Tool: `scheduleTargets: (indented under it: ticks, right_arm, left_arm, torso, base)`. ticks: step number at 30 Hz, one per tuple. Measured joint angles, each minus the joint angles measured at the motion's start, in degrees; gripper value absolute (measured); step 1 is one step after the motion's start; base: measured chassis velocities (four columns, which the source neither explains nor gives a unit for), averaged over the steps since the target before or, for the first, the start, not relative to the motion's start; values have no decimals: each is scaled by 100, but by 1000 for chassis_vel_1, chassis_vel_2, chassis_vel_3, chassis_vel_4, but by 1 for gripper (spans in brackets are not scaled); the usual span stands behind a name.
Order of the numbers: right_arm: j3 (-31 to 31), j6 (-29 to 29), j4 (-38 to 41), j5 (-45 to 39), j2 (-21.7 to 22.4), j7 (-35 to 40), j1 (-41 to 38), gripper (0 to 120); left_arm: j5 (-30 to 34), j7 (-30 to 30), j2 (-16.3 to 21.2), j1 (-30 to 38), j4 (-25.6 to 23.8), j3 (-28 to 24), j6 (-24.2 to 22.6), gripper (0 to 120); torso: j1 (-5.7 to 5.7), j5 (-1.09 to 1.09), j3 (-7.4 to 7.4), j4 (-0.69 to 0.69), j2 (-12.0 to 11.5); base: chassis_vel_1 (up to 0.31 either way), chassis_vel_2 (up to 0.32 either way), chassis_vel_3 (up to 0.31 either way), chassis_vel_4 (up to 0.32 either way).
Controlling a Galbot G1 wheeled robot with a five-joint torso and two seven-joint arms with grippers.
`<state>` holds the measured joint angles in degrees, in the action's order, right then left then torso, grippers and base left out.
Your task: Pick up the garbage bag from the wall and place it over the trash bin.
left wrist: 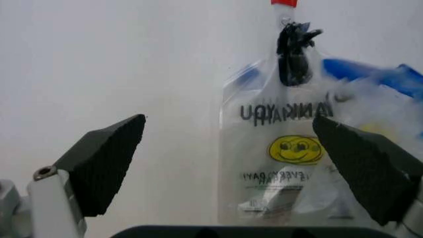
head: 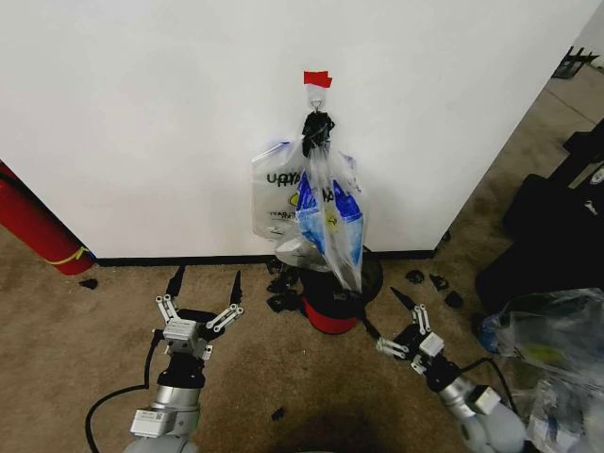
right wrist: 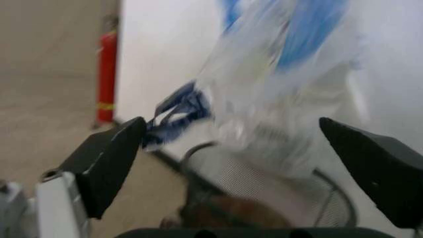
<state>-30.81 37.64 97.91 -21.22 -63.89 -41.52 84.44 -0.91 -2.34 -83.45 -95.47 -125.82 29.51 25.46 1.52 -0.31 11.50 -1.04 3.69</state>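
The garbage bag [head: 330, 222], see-through with blue trim and a yellow patch, hangs from a small hook [head: 318, 97] under red tape [head: 317, 78] on the white wall [head: 142, 123]. Its lower end drapes onto the black mesh trash bin [head: 332, 304] with a red base band. Behind it hangs a flat bundle of like bags [head: 276, 193] with crumpled black plastic at its top. My left gripper [head: 209, 274] stands open, low and left of the bin. My right gripper [head: 377, 309] is open just right of the bin. The bag [right wrist: 284, 74] hangs blurred over the bin's mesh [right wrist: 264, 183].
A long red cylinder [head: 33, 226] leans at the left wall. Small black pieces [head: 281, 283] lie on the carpet beside the bin. A clear sack [head: 552, 340] and black gear [head: 557, 217] crowd the right. The bundle's smiley face [left wrist: 294, 148] faces my left wrist.
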Motion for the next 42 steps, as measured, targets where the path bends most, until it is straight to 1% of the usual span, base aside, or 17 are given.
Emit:
scheduleTargets:
  ticks: [6, 9, 13, 17, 20, 21, 22, 24, 27, 29, 31, 32, 34, 38, 42]
  right_arm:
    - [-122, -9, -136, 325, 71, -541, 65, 100]
    - [-119, 1, -136, 339, 60, -550, 59, 100]
    - [-8, 16, -90, 198, 21, -386, 0, 100]
    - [168, 16, 28, -39, -46, -95, -143, 100]
    - [301, 15, 121, -91, -86, 298, -253, 100]
    - [370, 2, 159, -88, -111, 601, -320, 100]
    - [370, 2, 159, -88, -111, 601, -320, 100]
    - [476, -47, 180, 6, -179, 1187, -495, 100]
    - [547, -83, 78, 254, -256, 1605, -745, 100]
    - [620, -102, -40, 356, -290, 1750, -920, 100]
    - [641, -106, -68, 369, -299, 1768, -961, 100]
    - [777, -148, -179, 426, -350, 1785, -1233, 100]
    - [848, -190, -208, 437, -358, 1750, -1385, 100]
    - [957, -208, -349, 457, -358, 1449, -1725, 100]
    - [1199, -150, -693, 783, -355, 1229, -2202, 100]
  left_arm:
    - [-1, -2, 6, 30, -2, -39, -11, 100]
    - [-1, -2, 16, 34, 14, -39, -11, 100]
    - [9, -1, 43, 40, 29, -20, -11, 100]
    - [35, 17, 72, 70, 63, 11, -12, 100]
    - [44, 19, 76, 93, 104, 14, -15, 100]
    - [44, 20, 71, 105, 124, 12, -15, 100]
    - [44, 20, 71, 105, 124, 12, -15, 100]
    - [40, 21, 54, 125, 161, -3, -15, 100]
    - [23, 22, 39, 136, 181, -16, -15, 100]
    - [16, 22, 37, 140, 186, -19, -14, 100]
    - [15, 22, 36, 141, 188, -19, -14, 100]
    - [5, 22, 34, 151, 217, -20, -14, 100]
    - [-1, 22, 33, 169, 251, -23, -14, 100]
    - [-9, 22, 25, 213, 311, -25, -14, 100]
    - [-10, 21, 13, 292, 392, -26, -25, 100]
  torso:
    - [0, 1, 0, 0, 0]
    - [0, 1, 0, 0, 0]
    - [0, 1, 0, 0, 0]
    - [0, 1, 0, 0, 0]
    - [0, 0, 0, 0, 0]
    - [0, 0, 0, 0, 0]
    - [0, 0, 0, 0, 0]
    - [0, 0, 0, 0, 0]
    - [0, 0, 0, 0, 0]
    - [0, 0, 0, 0, 0]
    - [0, 0, 0, 0, 0]
    - [0, 0, 1, 1, 0]
    - [0, 1, 1, 0, 0]
    - [0, 0, 1, 1, 0]
    - [0, 0, 1, 0, 0]
  base:
    - [0, 0, 0, 0]
    - [0, 0, 0, 0]
    - [0, 0, 0, 0]
    - [0, 0, 0, 0]
    - [0, 0, 0, 0]
    - [0, 0, 0, 0]
    - [0, 0, 0, 0]
    - [0, 0, 0, 0]
    - [0, 0, 0, 0]
    - [0, 0, 0, 0]
    - [0, 0, 0, 0]
    - [0, 0, 0, 0]
    - [0, 0, 0, 0]
    - [0, 0, 0, 0]
    - [0, 0, 0, 0]
